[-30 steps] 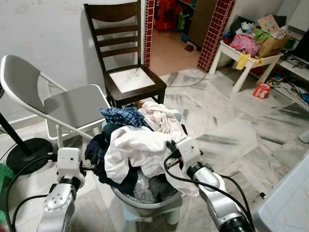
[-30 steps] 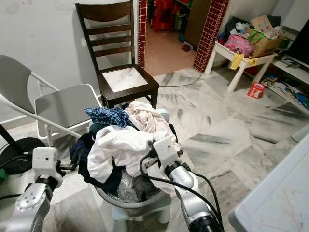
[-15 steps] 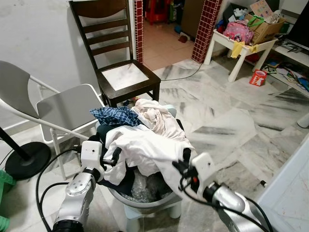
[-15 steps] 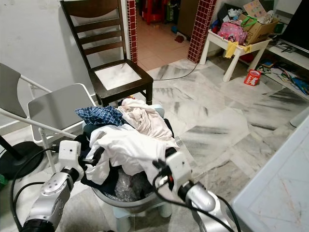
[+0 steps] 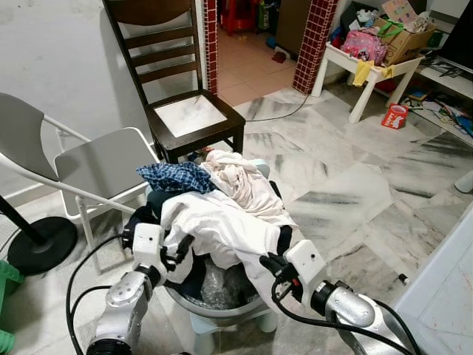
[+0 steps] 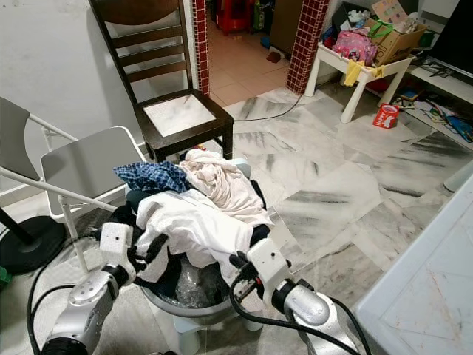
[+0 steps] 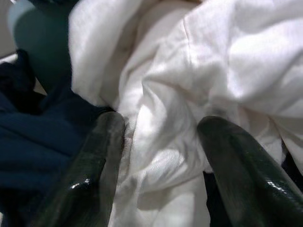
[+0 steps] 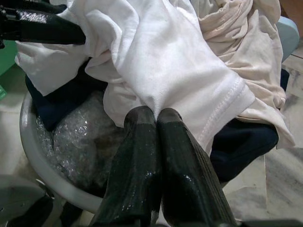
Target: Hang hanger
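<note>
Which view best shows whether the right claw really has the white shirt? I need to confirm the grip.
The right wrist view: the right claw is shut on a fold of the white shirt. Both eye views show the pile from above, the pinch hidden. The left wrist view shows the left claw open around the same shirt.

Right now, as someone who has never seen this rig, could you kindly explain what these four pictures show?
This is a humanoid robot with two silver arms. Two pictures come from its head cameras, looking down at a metal basin heaped with laundry. The other two come from wrist cameras. The right gripper has its fingers pinched shut on a white shirt. The left gripper has its fingers spread open around a fold of the same shirt. Behind stand a wooden chair and a grey folding chair.
</note>
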You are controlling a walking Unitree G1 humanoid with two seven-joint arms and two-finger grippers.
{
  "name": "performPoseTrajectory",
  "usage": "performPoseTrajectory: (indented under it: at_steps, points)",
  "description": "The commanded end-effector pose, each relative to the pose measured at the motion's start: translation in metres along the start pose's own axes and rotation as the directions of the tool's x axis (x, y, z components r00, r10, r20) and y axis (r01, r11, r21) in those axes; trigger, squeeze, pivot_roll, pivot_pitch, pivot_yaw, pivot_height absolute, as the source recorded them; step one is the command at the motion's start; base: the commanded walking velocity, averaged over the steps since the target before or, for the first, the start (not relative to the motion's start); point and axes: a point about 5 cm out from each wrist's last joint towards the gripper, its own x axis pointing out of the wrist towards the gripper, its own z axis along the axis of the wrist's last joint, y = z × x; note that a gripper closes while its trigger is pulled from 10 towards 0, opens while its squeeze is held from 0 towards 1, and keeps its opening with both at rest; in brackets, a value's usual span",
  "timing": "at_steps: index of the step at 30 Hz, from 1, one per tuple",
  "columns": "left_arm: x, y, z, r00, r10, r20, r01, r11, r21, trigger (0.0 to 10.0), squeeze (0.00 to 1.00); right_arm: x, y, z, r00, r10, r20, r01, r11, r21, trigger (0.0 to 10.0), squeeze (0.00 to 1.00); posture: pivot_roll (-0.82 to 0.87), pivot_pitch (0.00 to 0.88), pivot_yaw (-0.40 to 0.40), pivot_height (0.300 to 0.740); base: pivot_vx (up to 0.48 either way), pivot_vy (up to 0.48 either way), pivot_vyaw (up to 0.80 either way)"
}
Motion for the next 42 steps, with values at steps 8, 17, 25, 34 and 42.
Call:
performPoseTrajectory:
  at_steps: [8,17,25,34,42]
  points:
    - [0.001,-0.004,-0.008,0.999,-0.030,-0.033,0.031,0.999,0.024,0.0,0.00,0.007,0.006,0.002,1.000,0.017,0.000,-0.016,1.000,-0.026,10.0,0.00,-0.09,0.084,0.010,0.740,0.000,0.000,0.00]
    - [-0.001,-0.001,-0.006,1.000,-0.008,0.005,0.008,0.999,0.032,0.0,0.00,0.012,0.005,0.003,1.000,0.024,-0.002,-0.024,0.999,-0.037,10.0,0.00,-0.07,0.072,0.005,0.740,0.000,0.000,0.00]
    - [-0.001,-0.023,0.032,0.974,-0.073,0.216,0.057,0.995,0.079,0.0,0.00,0.021,0.000,-0.006,0.998,0.013,-0.069,-0.022,0.992,-0.121,10.0,0.00,-0.03,0.059,-0.007,0.740,0.000,0.000,0.00]
    - [-0.012,-0.060,0.060,0.919,-0.253,0.304,0.230,0.967,0.109,0.0,0.00,0.027,-0.003,-0.021,0.990,-0.013,-0.137,-0.013,0.983,-0.186,10.0,0.00,0.00,0.050,-0.025,0.740,0.000,0.000,0.00]
    - [-0.023,-0.086,0.096,0.844,-0.389,0.370,0.365,0.921,0.135,0.0,0.00,0.037,-0.012,-0.020,0.987,-0.068,-0.143,0.035,0.974,-0.224,10.0,0.00,0.02,0.040,-0.037,0.740,0.000,0.000,0.00]
